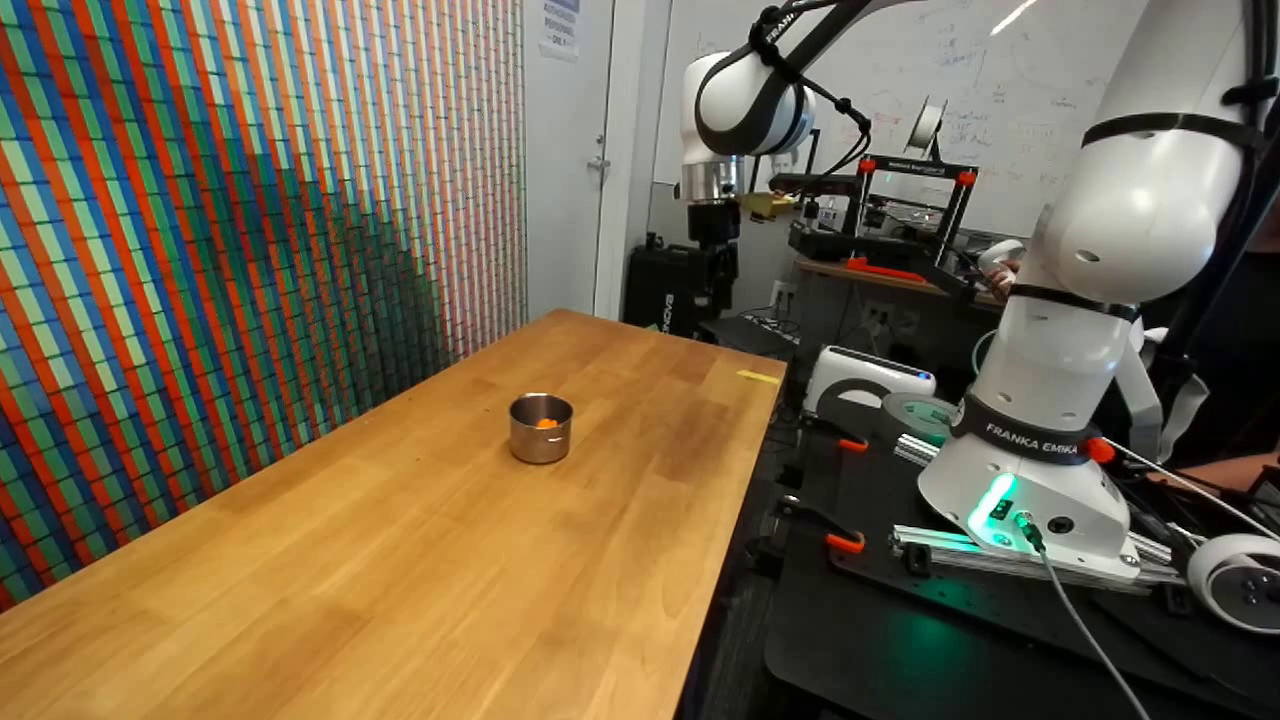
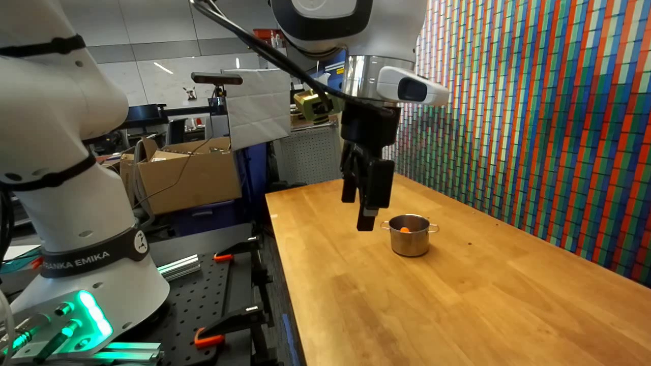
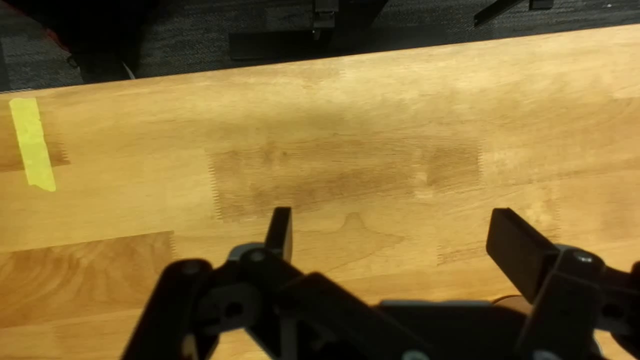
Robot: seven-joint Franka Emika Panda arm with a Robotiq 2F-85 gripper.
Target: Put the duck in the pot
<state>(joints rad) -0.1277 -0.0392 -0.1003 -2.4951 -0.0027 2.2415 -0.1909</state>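
Note:
The pot (image 1: 540,447) is a small round metal pot standing upright on the wooden table. It also shows in an exterior view (image 2: 411,245), with thin wire handles at its sides. The bright orange duck (image 1: 546,424) lies inside the pot; its top also shows over the rim in an exterior view (image 2: 404,230), its lower part hidden by the wall. My gripper (image 2: 357,209) is raised above the table, apart from the pot. In the wrist view the gripper (image 3: 391,209) is open with nothing between its fingers. Only a sliver of the pot's rim (image 3: 515,301) shows there, behind the right finger.
The wooden table (image 1: 400,560) runs along a colourful tiled wall (image 1: 250,200). A yellow tape strip (image 3: 32,145) lies near the table edge. The robot's black mount (image 2: 193,300) with orange-tipped clamps stands beside the table, across a gap.

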